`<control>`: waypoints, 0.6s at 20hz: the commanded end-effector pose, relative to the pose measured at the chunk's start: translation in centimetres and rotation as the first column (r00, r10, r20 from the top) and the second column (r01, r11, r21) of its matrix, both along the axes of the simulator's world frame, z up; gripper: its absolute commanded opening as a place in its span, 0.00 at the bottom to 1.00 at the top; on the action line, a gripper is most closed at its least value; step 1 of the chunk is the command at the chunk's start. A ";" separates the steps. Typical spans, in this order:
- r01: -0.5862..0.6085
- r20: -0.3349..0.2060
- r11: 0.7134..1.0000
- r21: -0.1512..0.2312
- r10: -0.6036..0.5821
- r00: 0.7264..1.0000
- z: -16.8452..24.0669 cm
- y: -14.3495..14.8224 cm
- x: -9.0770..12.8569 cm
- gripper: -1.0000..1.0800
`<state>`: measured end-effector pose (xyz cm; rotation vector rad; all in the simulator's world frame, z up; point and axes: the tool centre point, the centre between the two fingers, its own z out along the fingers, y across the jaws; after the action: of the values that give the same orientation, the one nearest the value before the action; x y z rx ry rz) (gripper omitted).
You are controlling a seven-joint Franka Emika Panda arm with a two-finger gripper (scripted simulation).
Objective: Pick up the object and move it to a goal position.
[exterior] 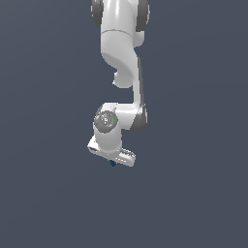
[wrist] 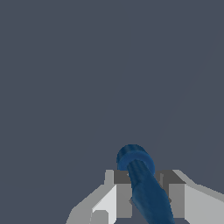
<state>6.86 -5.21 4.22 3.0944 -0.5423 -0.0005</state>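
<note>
Your object (wrist: 142,183) sits right between the jaws: in the wrist view you see a dark-blue ridged shaft with a rounded, ringed end poking out past the two grey fingers (wrist: 124,192), which press on it from either side. In the exterior view your gripper (exterior: 112,160) points down from the white arm (exterior: 121,53), and only a small blue tip (exterior: 113,163) shows beneath it against the plain dark background.

Arm (exterior: 121,58) hanging down at the exterior view's centre, gripper (exterior: 112,162) at its lower end, object (exterior: 113,163) just beneath the gripper body, wedged between the two fingers (wrist: 124,199), its far end jutting out past the fingertips.
</note>
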 end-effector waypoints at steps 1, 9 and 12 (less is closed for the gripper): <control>0.000 0.000 1.000 0.000 0.000 1.000 0.0 0.0 0.0 0.00; 0.000 0.000 1.000 0.000 0.000 1.000 0.7 0.6 -0.3 0.00; 0.000 0.000 1.000 0.000 0.000 1.000 1.7 1.4 -0.7 0.00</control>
<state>6.33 -4.28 5.37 3.0938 -0.5434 -0.0019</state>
